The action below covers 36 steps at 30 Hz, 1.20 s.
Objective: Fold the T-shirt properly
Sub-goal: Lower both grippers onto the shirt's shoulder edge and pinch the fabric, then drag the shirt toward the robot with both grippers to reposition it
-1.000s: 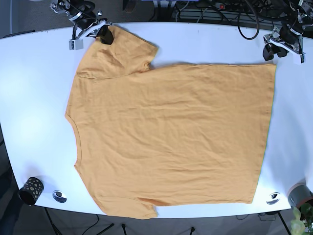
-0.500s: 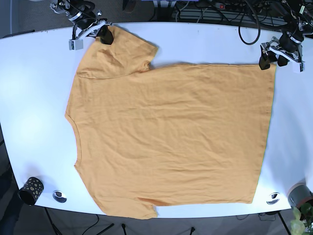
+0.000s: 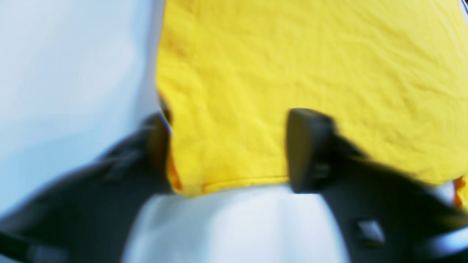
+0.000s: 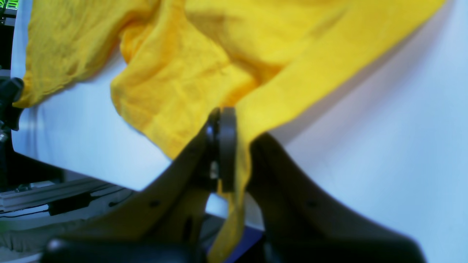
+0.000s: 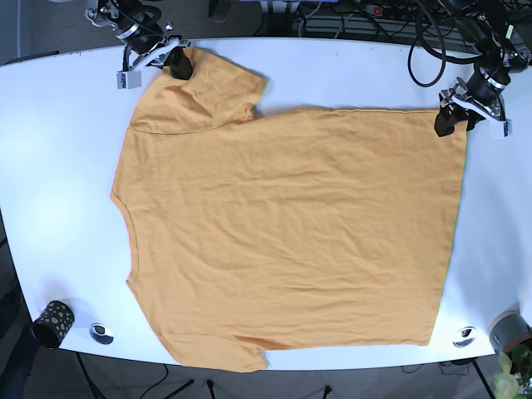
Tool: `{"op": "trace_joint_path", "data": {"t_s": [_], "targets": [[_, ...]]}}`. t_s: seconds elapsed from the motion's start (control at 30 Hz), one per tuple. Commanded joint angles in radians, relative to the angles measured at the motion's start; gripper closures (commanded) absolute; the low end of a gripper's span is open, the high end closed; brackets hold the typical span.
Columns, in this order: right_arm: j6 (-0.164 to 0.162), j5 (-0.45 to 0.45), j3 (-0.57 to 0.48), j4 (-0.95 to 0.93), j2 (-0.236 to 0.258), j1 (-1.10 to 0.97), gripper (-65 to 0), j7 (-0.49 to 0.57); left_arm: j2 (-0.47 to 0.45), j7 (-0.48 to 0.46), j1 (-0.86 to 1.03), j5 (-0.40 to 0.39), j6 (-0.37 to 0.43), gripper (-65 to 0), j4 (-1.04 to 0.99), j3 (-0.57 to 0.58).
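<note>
An orange T-shirt (image 5: 291,224) lies spread flat on the white table (image 5: 58,166), with its collar toward the left. My right gripper (image 5: 176,62) is at the far left sleeve and is shut on its edge. In the right wrist view the gripper (image 4: 223,146) pinches a fold of yellow fabric (image 4: 175,91) lifted off the table. My left gripper (image 5: 451,122) is at the far right hem corner. In the left wrist view it (image 3: 230,149) is open, with its fingers (image 3: 307,146) straddling the hem corner (image 3: 190,186), which lies flat between them.
A black speckled cup (image 5: 51,322) and a metal disc (image 5: 101,332) sit at the near left edge. Another disc (image 5: 464,337) and a grey pot with a plant (image 5: 509,332) are at the near right. Cables (image 5: 374,21) run behind the table's far edge.
My left gripper has moved down and to the left, from off the shirt to its far right hem corner. My right gripper has stayed shut on the sleeve.
</note>
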Motion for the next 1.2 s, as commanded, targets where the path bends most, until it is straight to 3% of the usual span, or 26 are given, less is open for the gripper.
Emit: {"op": "trace_joint_path", "data": {"t_s": [0.0, 0.1, 0.3, 0.63, 0.83, 0.97, 1.17], "targets": [[0.012, 0.013, 0.006, 0.013, 0.009, -0.009, 0.0, 0.013, 0.0, 0.062, 0.012, 0.05, 0.009, -14.6, -0.003, 0.011], [0.012, 0.013, 0.006, 0.013, 0.009, -0.007, 0.0, 0.013, 0.0, 0.062, 0.012, 0.05, 0.009, 0.0, -0.003, 0.02], [0.012, 0.013, 0.007, 0.039, 0.004, -0.007, 0.0, 0.015, -0.018, 0.062, 0.015, 0.047, 0.009, 0.0, 0.008, 0.026], [0.012, 0.021, 0.02, 0.11, 0.0, -0.076, 0.0, 0.015, -0.018, 0.062, 0.13, 0.042, 0.009, 0.0, 0.229, 0.021], [0.013, 0.015, 0.038, 0.156, -0.032, -0.154, 0.0, 0.015, -0.015, 0.062, 0.239, 0.042, 0.009, 0.0, 0.347, 0.02], [0.058, 0.021, 0.04, 0.197, -0.043, -0.213, 0.0, 0.015, -0.015, 0.062, 0.293, 0.042, 0.009, 0.0, 0.407, 0.02], [0.064, 0.021, 0.066, 0.26, -0.075, -0.239, 0.0, 0.015, -0.013, 0.062, 0.305, 0.042, 0.009, 0.0, 0.491, 0.02]]}}
